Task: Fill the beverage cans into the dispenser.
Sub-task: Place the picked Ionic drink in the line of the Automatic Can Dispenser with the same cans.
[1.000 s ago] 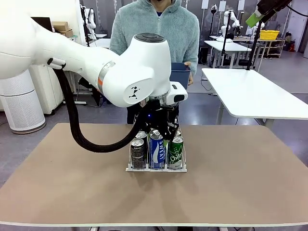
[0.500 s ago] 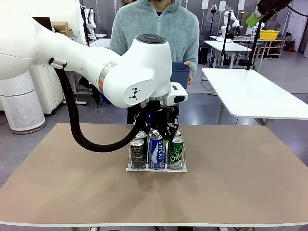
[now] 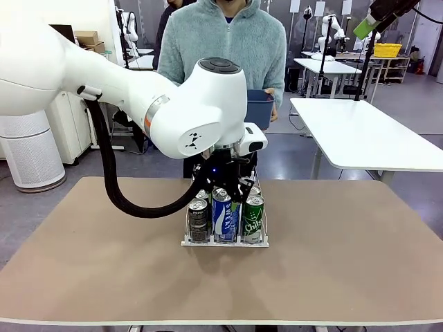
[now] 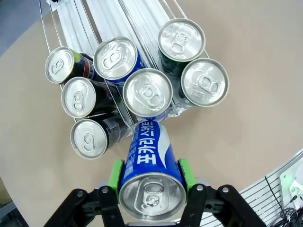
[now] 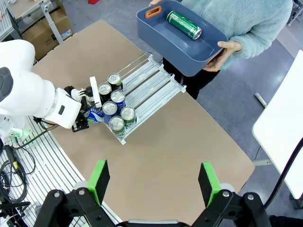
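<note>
— Seven cans [image 4: 147, 92] standing in the rack [image 4: 109, 19]! Three dark ones in the nine o'clock lane, two blue in the middle, and two in the three o'clock lane with a green one in front.

— And the eighth?

— That's the blue can [image 4: 147, 151], clamped in the left gripper [image 4: 151, 175]. The green pads are tight on both its sides, and nothing else is in there. Its silver top faces the wrist. It's tilted, foot right at the front of the middle lane, six o'clock of the blue pair. Is it touching the front one? Can't tell from here.

— What about the right gripper?

— The right gripper [image 5: 154, 182] hangs high over the table [image 5: 189, 142], fingers spread wide, nothing between them.

— Anything across the table?

— A person [image 3: 225, 48] at twelve o'clock, beyond the rack's far end, holding a blue bin [image 5: 156, 33]. One green can [image 5: 183, 24] lies on its side in it, well apart from the rack.
</note>
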